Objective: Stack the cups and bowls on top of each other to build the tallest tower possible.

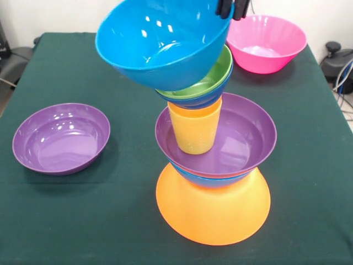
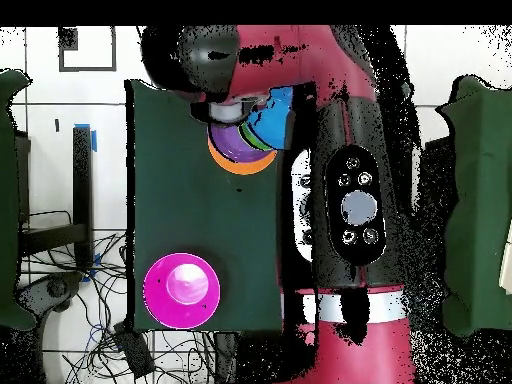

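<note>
Tower (image 1: 212,165): gripper (image 1: 231,10) is pinching the tilted blue bowl's (image 1: 162,41) rim (leaning badly); level and center it before releasing.

A dark green cloth (image 1: 66,221) covers the worktop, lying smooth across it. Behind the worktop stands a plain pale wall (image 1: 60,15). Seen from above, the floor (image 2: 40,110) is laid with light tiles with dark joints, and a strip of blue tape (image 2: 85,133) lies on it. A tangle of cables (image 2: 95,320) sprawls over the floor beside the worktop.
</note>
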Controlling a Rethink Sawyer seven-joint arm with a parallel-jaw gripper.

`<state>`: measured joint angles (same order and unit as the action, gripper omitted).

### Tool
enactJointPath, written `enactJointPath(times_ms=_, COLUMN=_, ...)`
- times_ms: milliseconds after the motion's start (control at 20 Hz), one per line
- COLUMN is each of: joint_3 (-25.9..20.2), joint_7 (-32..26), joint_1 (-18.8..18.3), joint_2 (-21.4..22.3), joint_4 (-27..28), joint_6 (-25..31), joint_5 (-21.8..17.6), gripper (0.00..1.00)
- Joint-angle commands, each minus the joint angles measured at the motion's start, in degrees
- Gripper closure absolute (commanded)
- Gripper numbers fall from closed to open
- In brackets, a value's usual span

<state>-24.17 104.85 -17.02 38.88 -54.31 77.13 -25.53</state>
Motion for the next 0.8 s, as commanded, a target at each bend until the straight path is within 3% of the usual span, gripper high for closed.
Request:
enactJointPath(times_ms=50, joint_3=2.0, joint_7=1.9, joint_1=1.4, joint_2=0.1, joint_4=-4.6, joint_6=2.5, joint_5=0.4, gripper=1.00)
enactJointPath(times_ms=800, joint_3=4.8, joint_7=5.2, joint_1=2.5, joint_2=1.3, joint_4=-11.2, joint_6=-3.5, joint_5=2.1, gripper=1.00)
